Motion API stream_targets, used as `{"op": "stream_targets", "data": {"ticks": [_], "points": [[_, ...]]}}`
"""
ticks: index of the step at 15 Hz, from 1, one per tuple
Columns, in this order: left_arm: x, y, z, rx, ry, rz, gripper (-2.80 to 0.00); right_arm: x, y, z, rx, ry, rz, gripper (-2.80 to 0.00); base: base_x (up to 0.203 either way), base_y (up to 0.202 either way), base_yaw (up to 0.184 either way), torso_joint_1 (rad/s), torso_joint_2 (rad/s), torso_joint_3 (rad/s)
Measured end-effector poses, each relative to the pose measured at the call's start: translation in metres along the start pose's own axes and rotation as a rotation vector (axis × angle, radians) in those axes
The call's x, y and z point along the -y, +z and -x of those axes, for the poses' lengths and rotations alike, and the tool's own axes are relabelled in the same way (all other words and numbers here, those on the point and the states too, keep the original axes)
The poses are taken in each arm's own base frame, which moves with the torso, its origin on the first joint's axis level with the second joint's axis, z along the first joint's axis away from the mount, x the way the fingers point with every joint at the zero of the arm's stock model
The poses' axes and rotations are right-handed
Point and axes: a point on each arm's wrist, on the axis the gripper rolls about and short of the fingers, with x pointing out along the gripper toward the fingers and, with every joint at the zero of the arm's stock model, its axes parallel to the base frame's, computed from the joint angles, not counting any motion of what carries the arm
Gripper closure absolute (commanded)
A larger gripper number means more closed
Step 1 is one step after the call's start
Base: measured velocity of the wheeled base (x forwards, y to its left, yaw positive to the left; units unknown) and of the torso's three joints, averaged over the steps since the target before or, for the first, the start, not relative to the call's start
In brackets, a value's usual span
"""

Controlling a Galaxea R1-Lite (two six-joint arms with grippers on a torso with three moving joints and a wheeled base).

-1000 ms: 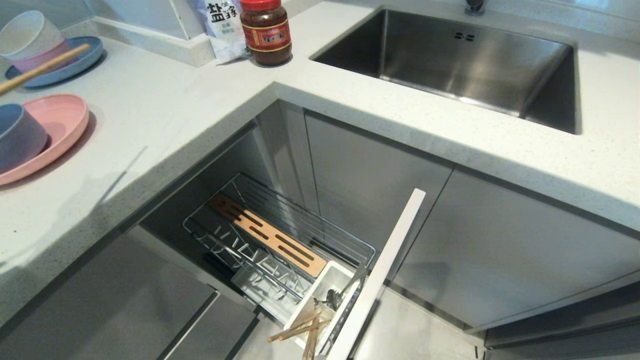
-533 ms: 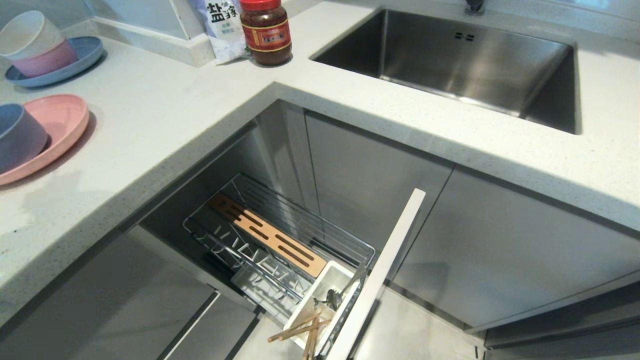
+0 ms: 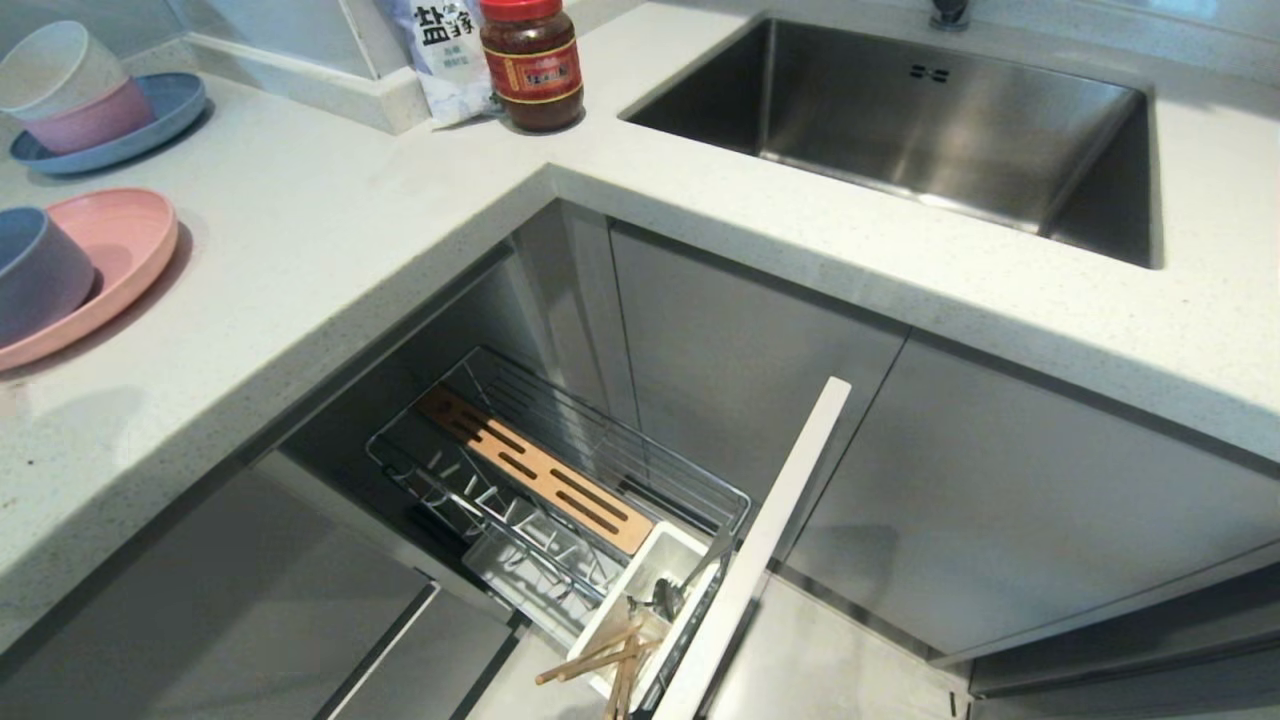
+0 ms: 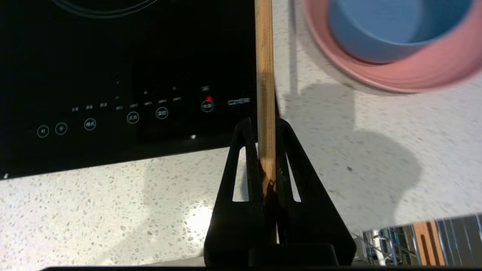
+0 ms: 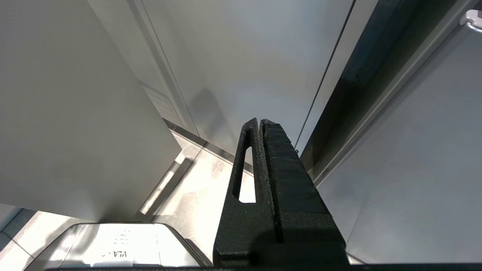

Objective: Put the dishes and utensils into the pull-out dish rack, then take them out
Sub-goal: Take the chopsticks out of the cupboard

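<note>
A speckled white L-shaped worktop [image 3: 330,240] wraps around a steel sink [image 3: 930,120] set into its far right stretch, while below its inner corner the pull-out dish rack [image 3: 560,500] stands drawn out, its white utensil cup [image 3: 640,600] holding wooden chopsticks [image 3: 600,660] and steel utensils too small to tell apart. At the worktop's left edge the pink plate [image 3: 120,250] carries the blue-grey bowl [image 3: 35,270], both cut off by the frame; behind them cream and pink bowls sit stacked on a blue plate [image 3: 130,130]. By the back wall a red-lidded sauce jar [image 3: 532,65] stands beside a white bag [image 3: 445,50] printed with Chinese characters. Outside the head view, the left tool [image 4: 265,128] is clamped on a single chopstick [image 4: 264,75], hanging over the worktop edge of a black induction hob [image 4: 113,75] marked "C21", with plate and bowl just beside. The right tool [image 5: 260,122], fingers together, hangs parked before grey cabinet fronts [image 5: 244,56].
</note>
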Motion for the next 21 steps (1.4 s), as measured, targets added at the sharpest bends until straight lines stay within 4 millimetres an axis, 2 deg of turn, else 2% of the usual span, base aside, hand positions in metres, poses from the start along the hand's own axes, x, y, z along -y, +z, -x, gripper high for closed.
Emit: {"op": "stream_targets", "data": {"ticks": [4,9,13,21], "points": [[-0.005,0.005,-0.041,-0.108,0.029,0.030,0.00,0.000,0.000,0.000,0.000,0.000,0.000,0.00,0.000,0.000,0.000,0.000,0.00,0.000],[0.004,0.013,-0.080,-0.209,-0.107,0.019,0.00,0.000,0.000,0.000,0.000,0.000,0.000,0.00,0.000,0.000,0.000,0.000,0.00,0.000],[0.013,0.011,-0.090,-0.250,-0.157,-0.009,0.00,0.000,0.000,0.000,0.000,0.000,0.000,0.00,0.000,0.000,0.000,0.000,0.00,0.000],[0.027,0.009,-0.093,-0.269,-0.230,-0.059,0.00,0.000,0.000,0.000,0.000,0.000,0.000,0.00,0.000,0.000,0.000,0.000,0.00,0.000]]}}
